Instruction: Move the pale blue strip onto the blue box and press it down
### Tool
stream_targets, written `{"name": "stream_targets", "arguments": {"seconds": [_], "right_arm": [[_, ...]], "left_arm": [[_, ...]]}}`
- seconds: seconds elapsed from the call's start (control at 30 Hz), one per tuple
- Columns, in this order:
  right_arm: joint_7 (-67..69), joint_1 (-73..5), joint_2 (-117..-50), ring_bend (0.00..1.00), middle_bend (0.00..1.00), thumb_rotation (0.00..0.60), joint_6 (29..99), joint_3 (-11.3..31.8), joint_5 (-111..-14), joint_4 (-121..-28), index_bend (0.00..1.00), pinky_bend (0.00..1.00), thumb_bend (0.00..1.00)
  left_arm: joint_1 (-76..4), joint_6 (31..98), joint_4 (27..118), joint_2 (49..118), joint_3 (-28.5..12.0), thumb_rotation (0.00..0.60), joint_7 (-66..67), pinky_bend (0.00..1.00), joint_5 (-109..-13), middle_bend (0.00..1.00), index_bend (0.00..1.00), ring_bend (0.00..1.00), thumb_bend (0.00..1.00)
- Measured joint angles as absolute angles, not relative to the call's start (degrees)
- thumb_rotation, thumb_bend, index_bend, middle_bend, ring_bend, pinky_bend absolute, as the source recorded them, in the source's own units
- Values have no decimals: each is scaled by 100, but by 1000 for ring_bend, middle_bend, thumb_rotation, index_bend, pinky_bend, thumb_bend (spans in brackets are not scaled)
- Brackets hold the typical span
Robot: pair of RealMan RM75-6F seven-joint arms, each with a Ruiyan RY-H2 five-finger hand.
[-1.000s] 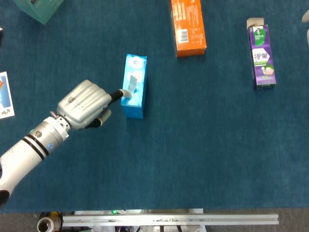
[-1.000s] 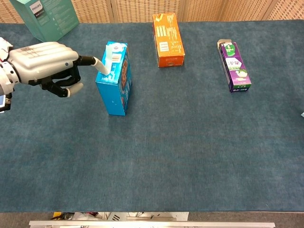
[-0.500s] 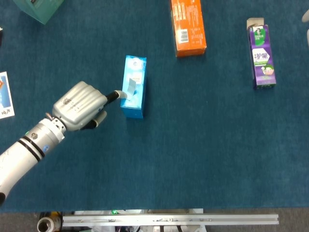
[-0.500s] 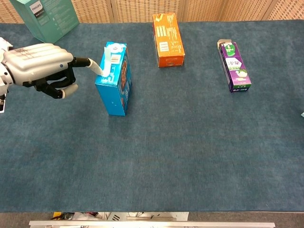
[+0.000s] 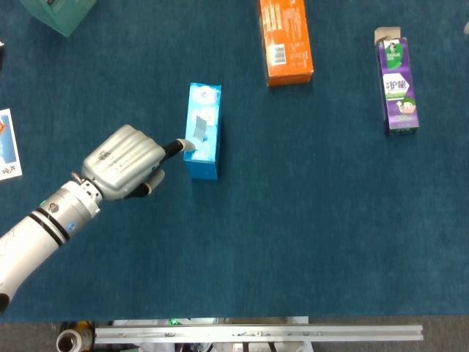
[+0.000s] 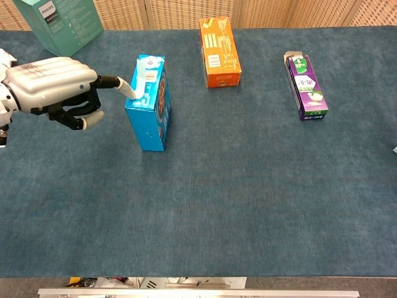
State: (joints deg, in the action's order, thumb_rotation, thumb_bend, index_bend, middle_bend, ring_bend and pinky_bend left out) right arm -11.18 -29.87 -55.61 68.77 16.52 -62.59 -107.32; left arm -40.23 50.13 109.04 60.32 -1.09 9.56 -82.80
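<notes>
The blue box (image 5: 209, 152) stands upright on the blue cloth, also seen in the chest view (image 6: 152, 124). The pale blue strip (image 5: 198, 126) lies along its top face (image 6: 144, 77). My left hand (image 5: 123, 161) is just left of the box, its other fingers curled in and one finger stretched out. That fingertip (image 5: 186, 145) touches the near end of the strip at the box's top edge (image 6: 131, 92). The hand (image 6: 53, 84) holds nothing. Just a fingertip of my right hand shows at the head view's upper right edge.
An orange box (image 5: 287, 40) lies at the back centre, a purple carton (image 5: 396, 84) at the back right. A green box (image 5: 58, 11) sits at the far left corner, and a printed card (image 5: 7, 143) at the left edge.
My left hand drew back a little to the left and then eased forward again. Its fingertip stays at the strip's near end. The box barely shifted.
</notes>
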Motion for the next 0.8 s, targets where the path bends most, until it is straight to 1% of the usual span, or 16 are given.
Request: {"name": "stream_targets", "arguments": {"seconds": [0.37, 0.8], "right_arm": [[-1044, -2946, -5529, 971, 904, 600, 6854, 1640, -6271, -10684, 447, 1000, 437], [-984, -2927, -5540, 972, 905, 600, 6836, 1647, -6262, -10602, 447, 1000, 437]], "left_arm": [[-4033, 5057, 10971, 6076, -177, 600, 1005, 851, -8237, 885, 209, 893, 518], [-4083, 4955, 10944, 6171, -178, 600, 1137, 851, -8109, 884, 209, 892, 518]]}}
